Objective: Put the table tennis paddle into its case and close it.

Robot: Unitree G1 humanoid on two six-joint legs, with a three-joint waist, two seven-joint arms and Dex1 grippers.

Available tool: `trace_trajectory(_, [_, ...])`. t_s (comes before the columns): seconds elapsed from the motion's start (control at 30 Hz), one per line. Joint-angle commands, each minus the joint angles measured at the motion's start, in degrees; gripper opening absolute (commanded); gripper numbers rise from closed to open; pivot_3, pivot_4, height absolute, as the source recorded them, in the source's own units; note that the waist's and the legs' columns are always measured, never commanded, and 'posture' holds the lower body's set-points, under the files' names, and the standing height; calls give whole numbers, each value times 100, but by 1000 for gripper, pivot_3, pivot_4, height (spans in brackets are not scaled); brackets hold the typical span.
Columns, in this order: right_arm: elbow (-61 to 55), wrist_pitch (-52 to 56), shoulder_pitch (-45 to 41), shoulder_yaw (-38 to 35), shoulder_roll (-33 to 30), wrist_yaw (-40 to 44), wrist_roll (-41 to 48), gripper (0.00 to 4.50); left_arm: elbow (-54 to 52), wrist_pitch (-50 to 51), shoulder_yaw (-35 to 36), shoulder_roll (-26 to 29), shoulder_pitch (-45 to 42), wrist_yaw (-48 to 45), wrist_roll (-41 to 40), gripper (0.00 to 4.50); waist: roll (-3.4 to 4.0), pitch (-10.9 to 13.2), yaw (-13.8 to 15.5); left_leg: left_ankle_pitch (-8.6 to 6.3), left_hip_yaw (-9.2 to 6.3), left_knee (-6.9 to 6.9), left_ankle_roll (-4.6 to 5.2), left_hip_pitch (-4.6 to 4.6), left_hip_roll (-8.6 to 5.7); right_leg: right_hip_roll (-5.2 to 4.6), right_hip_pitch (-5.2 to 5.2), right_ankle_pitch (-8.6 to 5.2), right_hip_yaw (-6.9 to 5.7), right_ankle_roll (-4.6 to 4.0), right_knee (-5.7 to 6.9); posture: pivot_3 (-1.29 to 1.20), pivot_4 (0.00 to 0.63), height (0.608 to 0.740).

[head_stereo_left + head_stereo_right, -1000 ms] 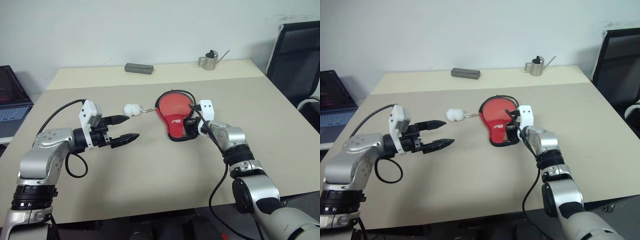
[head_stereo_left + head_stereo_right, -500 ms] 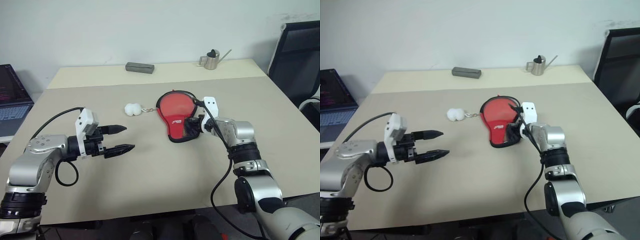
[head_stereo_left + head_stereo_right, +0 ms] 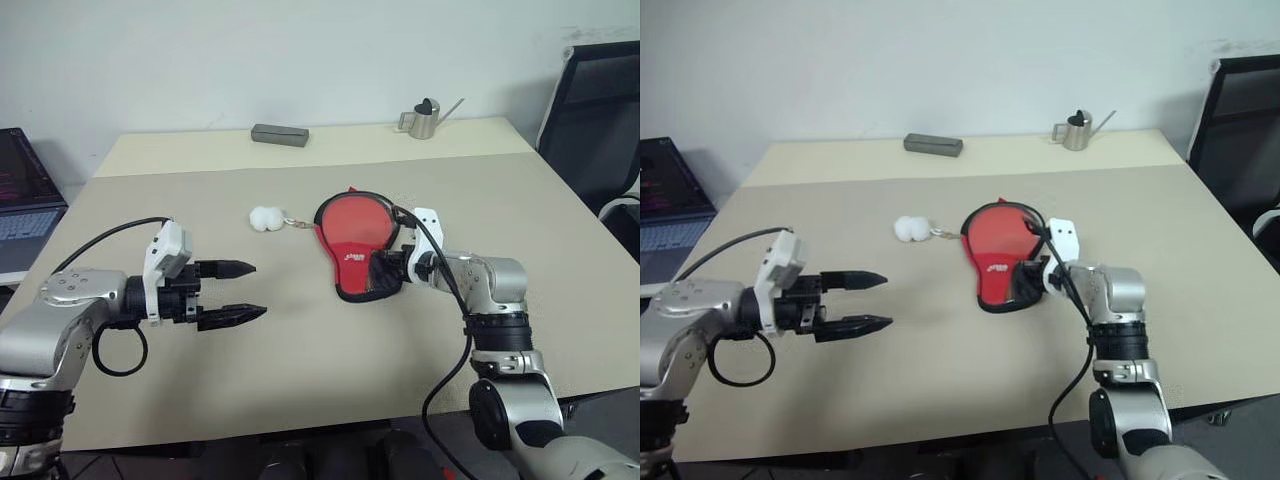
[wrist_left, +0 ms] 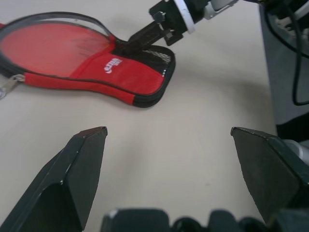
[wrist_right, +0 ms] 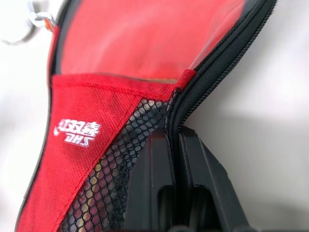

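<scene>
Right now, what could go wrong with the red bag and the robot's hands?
The right gripper is shut on the edge of the case, by the zip near the mesh. If it pulls, the whole case may slide across the table instead of closing. The left gripper hangs open, away from the case, so nothing holds it down. The white pom-pom on its chain could snag.

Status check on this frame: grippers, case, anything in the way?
Left gripper open, holding nothing. Right gripper shut on the case edge at its handle end. Case unzipped, paddle inside, pom-pom lying beside it. Nothing in the way.
</scene>
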Motion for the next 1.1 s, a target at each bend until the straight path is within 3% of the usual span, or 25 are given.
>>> trace_trajectory(0.03, [-525, 369, 188, -19, 45, -21, 184, 43, -289, 51, 33, 154, 71, -137, -118, 4500, 0, 0, 2, 0, -1, 0, 0, 0, 0, 0, 0, 0, -1, 0, 0, 0, 150, 740])
trace_trajectory(0.67, [-2518, 2211, 1018, -293, -96, 52, 527, 43, -918, 279, -145, 416, 378, -606, -327, 4500, 0, 0, 44, -1, -8, -1, 0, -8, 1, 0, 0, -5, -11, -5, -4, 0, 150, 740])
trace_trajectory(1.1, [-3562, 2295, 1990, -321, -47, -450, 1559, 43, -1321, 172, -211, 716, 726, -934, -346, 4500, 0, 0, 127, -2, -11, -10, 0, -8, 4, 0, 0, -13, -17, -14, -10, 0, 150, 740])
